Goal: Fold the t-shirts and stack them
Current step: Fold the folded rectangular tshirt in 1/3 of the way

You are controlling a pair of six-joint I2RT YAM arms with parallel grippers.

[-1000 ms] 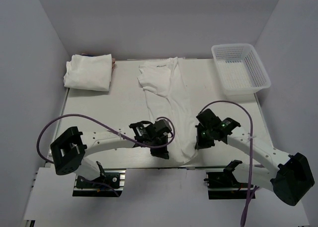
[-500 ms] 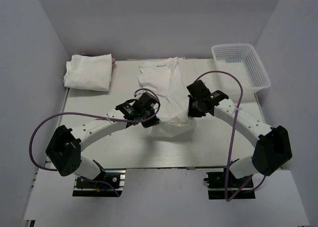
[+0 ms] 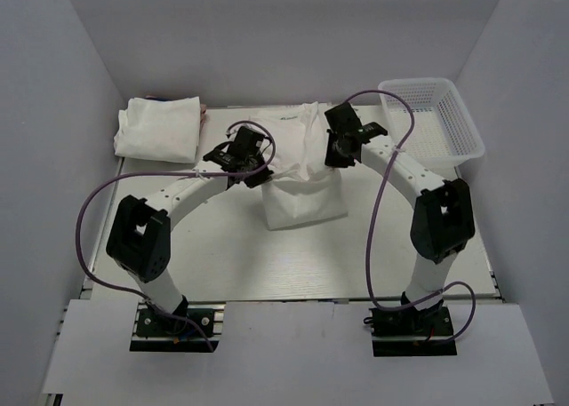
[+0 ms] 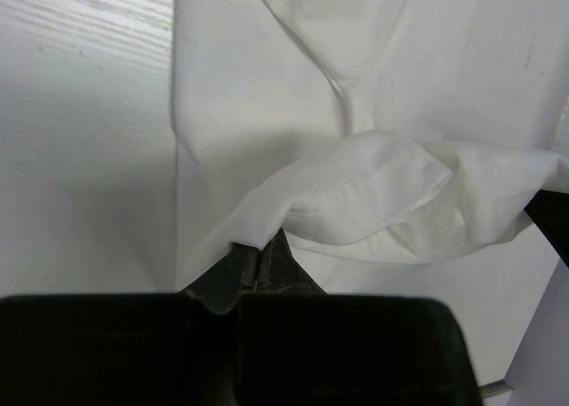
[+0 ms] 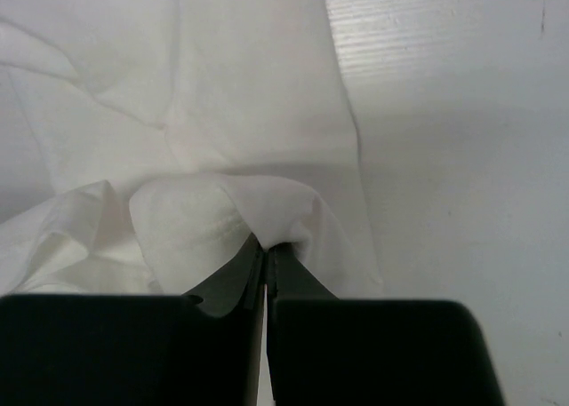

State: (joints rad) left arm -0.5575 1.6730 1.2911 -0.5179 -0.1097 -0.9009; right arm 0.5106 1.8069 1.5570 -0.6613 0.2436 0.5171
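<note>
Since half a second ago: both pincers have carried the shirt's near hem toward the far edge, doubling it over.

Top view: left pincer (image 3: 255, 168) and right pincer (image 3: 336, 157) over the shirt (image 3: 302, 203), mid-tabletop (image 3: 204, 246); folded shirt (image 3: 160, 129) in the far-left corner, basket (image 3: 431, 126) far right.
Left wrist: pincer (image 4: 263, 249) clamped on a hemmed fold of the shirt (image 4: 382, 193).
Right wrist: pincer (image 5: 267, 247) nipped tight on a shirt (image 5: 222, 113) fold.

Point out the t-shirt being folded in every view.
Top external: t-shirt mid-table, held between left claw and right claw.
Left wrist: t-shirt fills upper right, hem in left claw.
Right wrist: t-shirt fills upper left, hem in right claw.
Shared landmark: the lifted hem.
</note>
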